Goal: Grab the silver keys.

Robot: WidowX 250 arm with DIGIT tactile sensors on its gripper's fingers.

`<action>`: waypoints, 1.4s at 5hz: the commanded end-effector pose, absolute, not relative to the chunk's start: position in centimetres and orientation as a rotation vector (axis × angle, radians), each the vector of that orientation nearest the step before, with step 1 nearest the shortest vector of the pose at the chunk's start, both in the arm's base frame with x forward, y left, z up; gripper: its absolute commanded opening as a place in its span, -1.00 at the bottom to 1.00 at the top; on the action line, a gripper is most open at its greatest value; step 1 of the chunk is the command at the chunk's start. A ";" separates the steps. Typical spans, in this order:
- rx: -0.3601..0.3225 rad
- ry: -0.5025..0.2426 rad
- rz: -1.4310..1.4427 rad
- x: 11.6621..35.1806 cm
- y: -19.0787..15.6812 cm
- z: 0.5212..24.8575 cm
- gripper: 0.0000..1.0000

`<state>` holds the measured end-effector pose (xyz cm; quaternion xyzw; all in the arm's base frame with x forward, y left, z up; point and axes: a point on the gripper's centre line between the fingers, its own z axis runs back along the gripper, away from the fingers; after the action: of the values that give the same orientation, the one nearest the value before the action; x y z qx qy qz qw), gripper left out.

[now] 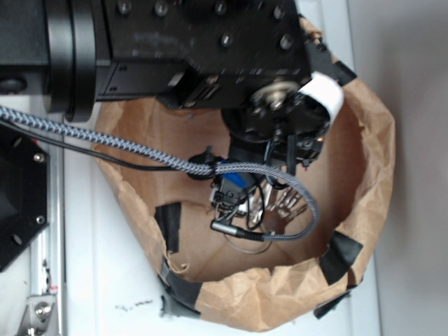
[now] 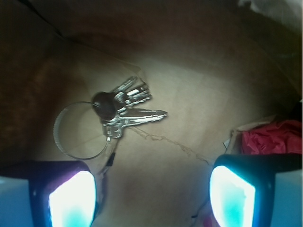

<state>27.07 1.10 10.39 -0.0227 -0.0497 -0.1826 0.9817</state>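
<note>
The silver keys (image 2: 127, 106) lie fanned out on the brown paper floor, joined to a large thin wire ring (image 2: 64, 142) on their left. My gripper (image 2: 151, 198) hangs open above the floor, with the keys ahead of it and nearer the left finger (image 2: 71, 198). Only bare paper shows between the two glowing fingers. In the exterior view the keys (image 1: 283, 206) glint inside the paper bag, just below the gripper (image 1: 234, 199), which the arm and a braided cable partly hide.
A brown paper bag (image 1: 364, 175) with rolled walls and black tape patches surrounds the work area. A crumpled red thing (image 2: 272, 137) lies by the right finger. The braided cable (image 1: 140, 150) crosses above the bag. Beyond the bag lies a white table (image 1: 105, 280).
</note>
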 end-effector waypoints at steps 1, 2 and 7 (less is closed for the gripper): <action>0.011 -0.233 -0.448 26.1 -2.1 9.3 1.00; 0.013 -0.249 -0.457 26.1 -2.9 8.6 1.00; -0.042 -0.220 -0.546 25.9 -5.9 5.9 1.00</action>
<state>26.12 -4.13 5.54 -0.0211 -0.1023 -0.2494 0.9627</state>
